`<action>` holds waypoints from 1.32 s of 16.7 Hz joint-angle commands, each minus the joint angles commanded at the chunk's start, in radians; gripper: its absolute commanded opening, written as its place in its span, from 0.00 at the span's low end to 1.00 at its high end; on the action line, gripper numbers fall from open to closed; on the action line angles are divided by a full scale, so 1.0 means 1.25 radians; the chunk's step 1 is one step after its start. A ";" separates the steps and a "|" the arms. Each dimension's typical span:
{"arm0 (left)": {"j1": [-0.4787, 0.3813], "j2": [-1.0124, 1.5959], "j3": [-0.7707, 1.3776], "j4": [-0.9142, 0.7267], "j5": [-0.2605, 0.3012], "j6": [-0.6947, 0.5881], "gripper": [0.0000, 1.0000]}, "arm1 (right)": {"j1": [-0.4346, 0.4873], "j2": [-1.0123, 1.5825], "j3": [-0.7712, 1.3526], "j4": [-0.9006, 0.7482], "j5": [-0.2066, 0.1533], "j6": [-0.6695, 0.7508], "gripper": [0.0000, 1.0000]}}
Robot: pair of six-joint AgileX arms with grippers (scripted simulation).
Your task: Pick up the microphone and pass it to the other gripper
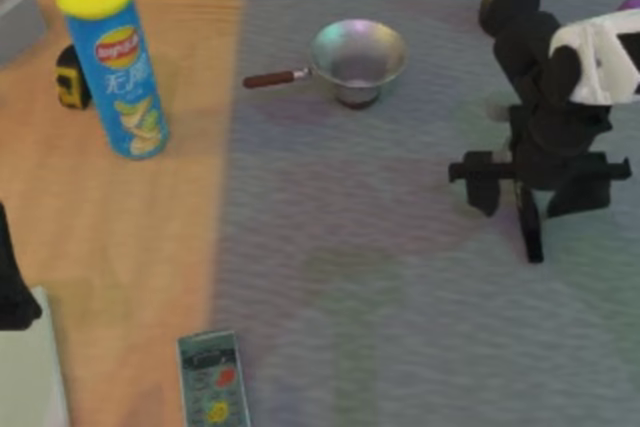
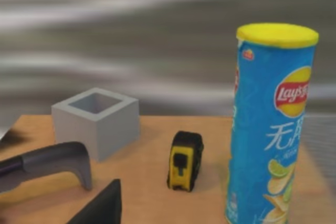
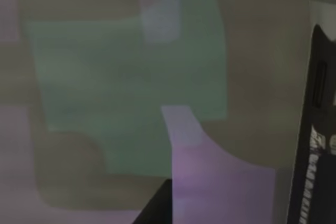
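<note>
The table has a bare wood strip on its left side and a grey mat over the rest. The pan stands on the mat near the far edge, its brown handle pointing left.

The right arm reaches in well to the right of the pan. Its right gripper hangs to the right of the pan and nearer the front, pointing down at the mat. The fingers are spread wide. The mic shows as a thin black stick between them, running toward the front edge, with its head hidden under the gripper. In the right wrist view the mic is a dark shaft with pale lettering close by one finger. Whether either finger touches it cannot be told.

The left arm is parked at the table's left edge, far left of the pan and nearer the front. The left gripper has its fingers apart and nothing between them.

A tall blue can with a yellow lid stands on the wood, well left of the pan. A dark bottle stands right of the pan, behind the right arm. A grey open box sits at the far left corner, past the can from the pan. A remote lies at the front edge, left of the pan and far in front of it. A yellow-and-black tape sits just beyond the can from the pan.
</note>
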 joint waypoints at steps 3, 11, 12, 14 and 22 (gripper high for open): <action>0.000 0.000 0.000 0.000 0.000 0.000 1.00 | 0.000 0.000 0.000 0.000 0.000 0.000 0.00; 0.000 0.000 0.000 0.000 0.000 0.000 1.00 | 0.002 -0.042 0.018 -0.014 0.004 -0.003 0.00; 0.000 0.000 0.000 0.000 0.000 0.000 1.00 | 0.002 -0.042 0.017 -0.013 0.004 -0.003 0.00; 0.000 0.000 0.000 0.000 0.000 0.000 1.00 | 0.003 -0.044 0.013 0.010 -0.006 -0.009 0.00; 0.000 0.000 0.000 0.000 0.000 0.000 1.00 | 0.001 -0.113 -0.092 0.420 -0.147 -0.089 0.00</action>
